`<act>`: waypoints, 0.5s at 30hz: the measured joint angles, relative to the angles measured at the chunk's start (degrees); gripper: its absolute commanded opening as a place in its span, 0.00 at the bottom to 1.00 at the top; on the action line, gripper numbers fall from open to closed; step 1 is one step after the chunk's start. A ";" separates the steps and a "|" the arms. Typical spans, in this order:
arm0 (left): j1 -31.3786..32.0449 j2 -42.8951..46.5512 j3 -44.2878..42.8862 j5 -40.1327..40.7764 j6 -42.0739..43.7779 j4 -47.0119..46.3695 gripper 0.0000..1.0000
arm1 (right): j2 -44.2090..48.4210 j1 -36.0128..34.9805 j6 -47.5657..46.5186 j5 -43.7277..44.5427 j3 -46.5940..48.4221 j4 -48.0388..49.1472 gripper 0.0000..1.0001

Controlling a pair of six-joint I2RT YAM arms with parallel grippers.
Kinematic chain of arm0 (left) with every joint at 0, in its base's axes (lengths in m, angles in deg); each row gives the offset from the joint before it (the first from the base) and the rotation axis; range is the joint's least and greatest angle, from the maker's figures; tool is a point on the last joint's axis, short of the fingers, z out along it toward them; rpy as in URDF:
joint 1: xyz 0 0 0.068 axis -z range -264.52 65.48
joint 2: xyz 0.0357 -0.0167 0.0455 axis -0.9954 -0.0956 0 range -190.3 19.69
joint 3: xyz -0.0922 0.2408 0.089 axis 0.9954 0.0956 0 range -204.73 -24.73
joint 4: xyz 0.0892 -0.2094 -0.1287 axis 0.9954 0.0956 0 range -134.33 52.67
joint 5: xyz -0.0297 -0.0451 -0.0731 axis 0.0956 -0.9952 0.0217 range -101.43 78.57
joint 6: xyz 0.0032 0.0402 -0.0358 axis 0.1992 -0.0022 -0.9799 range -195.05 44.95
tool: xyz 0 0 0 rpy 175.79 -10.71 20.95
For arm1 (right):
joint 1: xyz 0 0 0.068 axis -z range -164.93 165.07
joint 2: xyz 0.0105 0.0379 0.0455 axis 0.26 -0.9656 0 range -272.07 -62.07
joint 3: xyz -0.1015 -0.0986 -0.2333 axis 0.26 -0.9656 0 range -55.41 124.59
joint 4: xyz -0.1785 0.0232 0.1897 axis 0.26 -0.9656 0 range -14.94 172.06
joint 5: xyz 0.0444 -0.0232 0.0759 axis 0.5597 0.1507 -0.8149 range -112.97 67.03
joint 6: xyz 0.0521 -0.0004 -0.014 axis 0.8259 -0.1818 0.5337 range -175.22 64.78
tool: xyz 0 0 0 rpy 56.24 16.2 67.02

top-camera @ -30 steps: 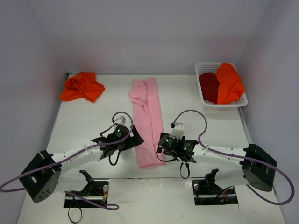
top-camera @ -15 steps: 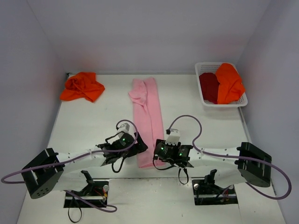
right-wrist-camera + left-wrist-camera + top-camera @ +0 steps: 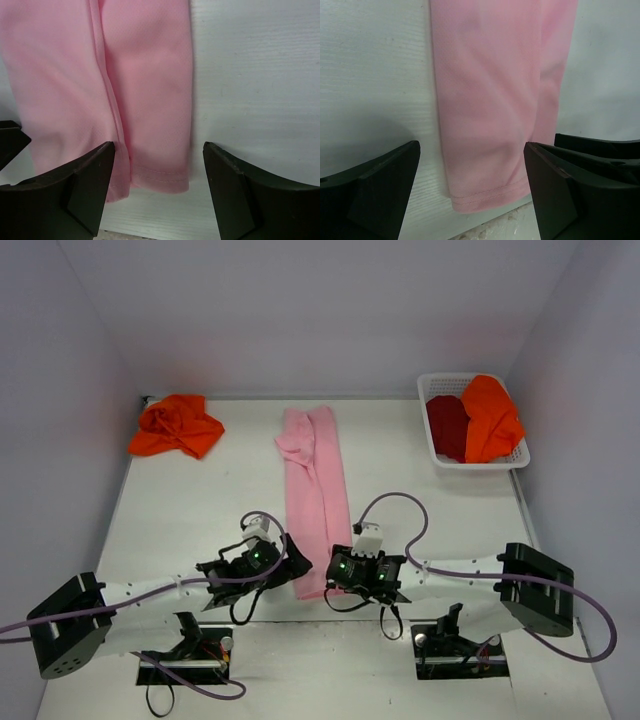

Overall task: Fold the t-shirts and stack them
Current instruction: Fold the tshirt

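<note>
A light pink t-shirt (image 3: 315, 490), folded into a long narrow strip, lies down the middle of the table. Its near hem shows in both wrist views. My left gripper (image 3: 296, 565) hangs open over the hem's left corner, and the pink cloth (image 3: 490, 95) sits between its dark fingers (image 3: 375, 190), untouched. My right gripper (image 3: 337, 574) stands open over the hem's right corner (image 3: 160, 175), its jaws either side of the cloth. A crumpled orange t-shirt (image 3: 177, 426) lies at the back left. A dark red t-shirt (image 3: 447, 425) and another orange t-shirt (image 3: 490, 418) sit in the basket.
The white latticed basket (image 3: 470, 464) stands at the back right. Purple cables loop from both arms near the pink strip. The table's near edge runs just below the hem, with both arm bases in front of it.
Both grippers have slid toward the near end of the pink t-shirt and closer together, now flanking its hem. The jaws have stayed open and the cloth has not moved.
</note>
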 measured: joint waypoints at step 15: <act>3.74 -0.85 0.46 2.54 -2.62 -1.77 0.80 | -2.91 -1.79 1.09 1.51 1.79 0.85 0.68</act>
